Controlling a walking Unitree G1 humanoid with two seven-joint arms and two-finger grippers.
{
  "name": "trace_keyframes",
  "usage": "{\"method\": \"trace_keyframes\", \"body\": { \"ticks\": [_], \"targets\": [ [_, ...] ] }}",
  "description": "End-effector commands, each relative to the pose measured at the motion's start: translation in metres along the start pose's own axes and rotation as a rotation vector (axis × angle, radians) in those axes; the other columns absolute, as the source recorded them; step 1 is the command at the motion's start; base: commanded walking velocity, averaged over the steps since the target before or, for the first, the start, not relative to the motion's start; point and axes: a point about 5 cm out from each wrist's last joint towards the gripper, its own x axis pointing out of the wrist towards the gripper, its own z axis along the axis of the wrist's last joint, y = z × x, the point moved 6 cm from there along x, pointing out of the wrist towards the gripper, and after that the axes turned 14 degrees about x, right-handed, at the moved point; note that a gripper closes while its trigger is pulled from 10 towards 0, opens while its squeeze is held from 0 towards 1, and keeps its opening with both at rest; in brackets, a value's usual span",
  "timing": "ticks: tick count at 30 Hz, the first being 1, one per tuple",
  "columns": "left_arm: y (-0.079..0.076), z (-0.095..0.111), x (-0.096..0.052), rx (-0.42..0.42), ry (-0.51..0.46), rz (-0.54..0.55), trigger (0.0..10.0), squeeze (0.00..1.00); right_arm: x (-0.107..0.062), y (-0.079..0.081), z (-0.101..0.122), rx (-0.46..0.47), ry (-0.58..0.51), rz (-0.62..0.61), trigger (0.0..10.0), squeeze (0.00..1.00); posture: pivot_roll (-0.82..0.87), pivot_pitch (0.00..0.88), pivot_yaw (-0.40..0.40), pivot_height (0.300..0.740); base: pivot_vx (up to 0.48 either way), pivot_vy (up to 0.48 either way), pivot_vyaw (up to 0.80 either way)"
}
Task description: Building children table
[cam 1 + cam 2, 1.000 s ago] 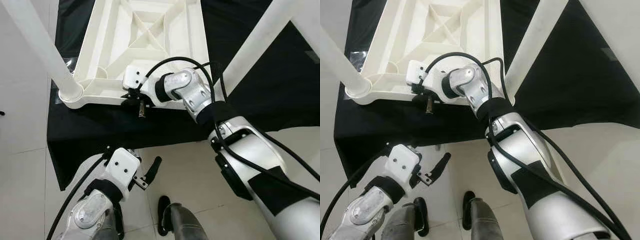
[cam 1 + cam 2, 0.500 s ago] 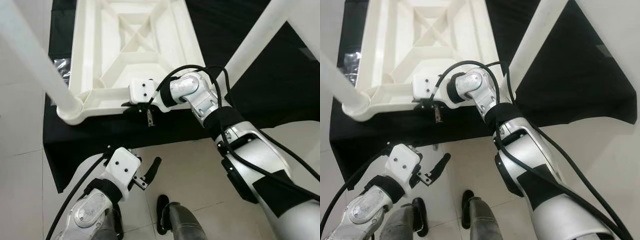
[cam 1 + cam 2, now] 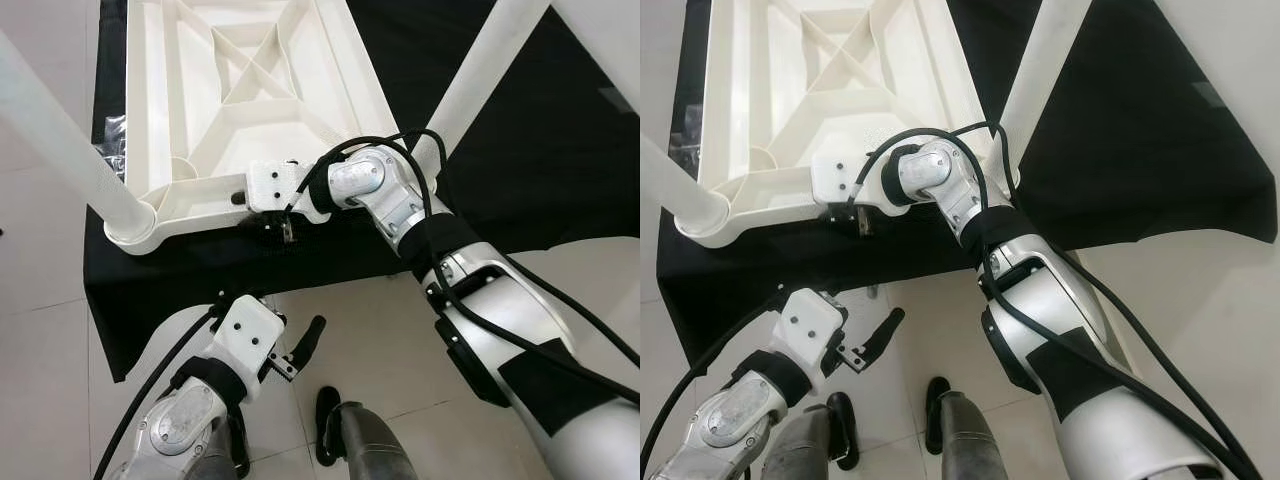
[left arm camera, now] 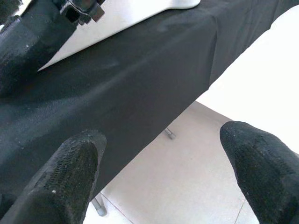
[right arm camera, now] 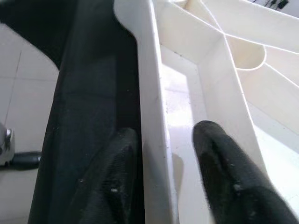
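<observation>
Black cloth [image 3: 560, 150]: we are seeing it covering the work surface and hanging over the near edge toward the tiled floor [image 3: 40, 380].

Table top [image 3: 240, 90]: we are noting the white plastic top lying upside down on the black cloth, its ribbed underside facing up, its near rim close to the cloth's front edge.

Table legs: we are seeing one white leg [image 3: 60, 150] seated in the near-left corner socket and rising toward the camera; a second leg [image 3: 480, 80] is standing at the near-right corner, behind the right arm.

Right gripper [image 5: 161, 186]: we are recording it open around the table top's near rim; in the right wrist view one finger [image 5: 110, 186] is sitting on the outer, cloth side of the rim wall and the other inside the tray. In the head view it [image 3: 272, 190] is lying along the near edge, right of the left corner socket.

Left gripper [image 4: 163, 172]: we are seeing it released, fingers [image 4: 70, 172] spread apart, hanging low in front of the cloth's hanging edge, grasping nothing, well apart from the table top.
</observation>
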Motion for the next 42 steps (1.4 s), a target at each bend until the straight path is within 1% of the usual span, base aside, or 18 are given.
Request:
{"method": "trace_keyframes", "body": {
  "ticks": [1, 4, 8, 9, 10, 14, 16, 20, 22, 26, 28, 29, 31, 34, 35, 38, 40, 42],
  "targets": [
    [-0.007, -0.002, -0.003, -0.004, 0.012, -0.027, 10.0, 0.0, -0.008, -0.01, 0.015, 0.015, -0.072, -0.03, 10.0, 1.0, 0.12, 0.371, -0.107, 0.74, 0.0, 0.0, 0.0],
    [-0.007, -0.002, -0.002, -0.005, 0.01, -0.028, 10.0, 0.0, -0.014, -0.012, 0.015, 0.031, -0.091, -0.023, 10.0, 1.0, 0.11, 0.37, -0.106, 0.74, 0.0, 0.0, 0.0],
    [-0.008, 0.0, -0.001, -0.008, 0.003, -0.031, 10.0, 0.0, -0.032, -0.014, 0.012, 0.079, -0.131, -0.003, 10.0, 0.97, 0.11, 0.365, -0.106, 0.74, 0.0, 0.0, 0.0],
    [-0.009, 0.002, 0.0, -0.015, -0.007, -0.042, 10.0, 0.0, -0.044, -0.013, 0.01, 0.126, -0.17, 0.023, 10.0, 0.61, 0.11, 0.362, -0.105, 0.74, 0.0, 0.0, 0.0],
    [-0.012, 0.006, 0.0, -0.026, -0.024, -0.058, 10.0, 0.0, -0.056, -0.012, 0.01, 0.183, -0.22, 0.044, 10.0, 0.0, 0.11, 0.358, -0.103, 0.74, 0.0, 0.0, 0.0],
    [-0.016, 0.012, 0.001, -0.045, -0.051, -0.084, 10.0, 0.0, -0.072, -0.011, 0.01, 0.241, -0.293, 0.053, 10.0, 0.0, 0.11, 0.355, -0.1, 0.74, 0.0, 0.0, 0.0],
    [-0.017, 0.018, 0.002, -0.06, -0.076, -0.099, 10.0, 0.0, -0.085, -0.015, 0.008, 0.286, -0.349, -0.011, 10.0, 0.0, 0.1, 0.341, -0.091, 0.74, 0.0, 0.0, 0.0],
    [-0.016, 0.02, 0.003, -0.069, -0.089, -0.099, 10.0, 0.0, -0.093, -0.016, 0.005, 0.311, -0.375, -0.063, 10.0, 0.0, 0.1, 0.335, -0.089, 0.74, 0.0, 0.0, 0.0],
    [-0.011, 0.02, 0.006, -0.075, -0.096, -0.082, 10.0, 0.0, -0.102, -0.018, 0.004, 0.363, -0.444, -0.157, 10.0, 0.0, 0.08, 0.322, -0.083, 0.74, 0.0, 0.0, 0.0],
    [-0.007, 0.019, 0.008, -0.072, -0.097, -0.065, 10.0, 0.0, -0.109, -0.016, 0.002, 0.426, -0.509, -0.237, 10.0, 0.0, 0.07, 0.312, -0.085, 0.74, 0.0, 0.0, 0.0],
    [-0.002, 0.016, 0.01, -0.062, -0.09, -0.043, 10.0, 0.0, -0.114, -0.006, -0.002, 0.503, -0.556, -0.28, 10.0, 0.0, 0.07, 0.301, -0.085, 0.74, 0.0, 0.0, 0.0],
    [-0.002, 0.016, 0.01, -0.062, -0.09, -0.043, 10.0, 0.0, -0.114, -0.006, -0.002, 0.503, -0.556, -0.28, 10.0, 0.0, 0.07, 0.301, -0.085, 0.74, 0.0, 0.0, 0.0],
    [0.004, 0.011, 0.011, -0.053, -0.078, -0.013, 10.0, 0.0, -0.121, 0.006, -0.008, 0.608, -0.606, -0.329, 10.0, 0.0, 0.06, 0.287, -0.087, 0.74, 0.0, 0.0, 0.0],
    [0.007, 0.01, 0.012, -0.051, -0.074, -0.003, 10.0, 0.0, -0.122, 0.011, -0.01, 0.638, -0.615, -0.34, 10.0, 0.0, 0.06, 0.282, -0.085, 0.74, 0.0, 0.0, 0.0],
    [0.009, 0.007, 0.013, -0.045, -0.065, 0.005, 10.0, 0.0, -0.126, 0.017, -0.012, 0.668, -0.661, -0.359, 10.0, 0.0, 0.06, 0.277, -0.082, 0.74, 0.0, 0.0, 0.0],
    [0.016, -0.002, 0.012, -0.029, -0.033, 0.033, 10.0, 0.0, -0.128, 0.038, -0.028, 0.731, -0.67, -0.388, 10.0, 0.0, 0.06, 0.26, -0.075, 0.74, 0.0, 0.0, 0.0],
    [0.017, -0.004, 0.012, -0.026, -0.029, 0.04, 10.0, 0.0, -0.128, 0.042, -0.031, 0.744, -0.661, -0.395, 10.0, 0.0, 0.06, 0.26, -0.075, 0.74, 0.0, 0.0, 0.0],
    [0.025, -0.008, 0.011, -0.03, -0.013, 0.071, 10.0, 0.0, -0.131, 0.057, -0.042, 0.837, -0.658, -0.379, 10.0, 0.0, 0.06, 0.26, -0.069, 0.74, 0.0, 0.0, 0.0]
  ]
}}
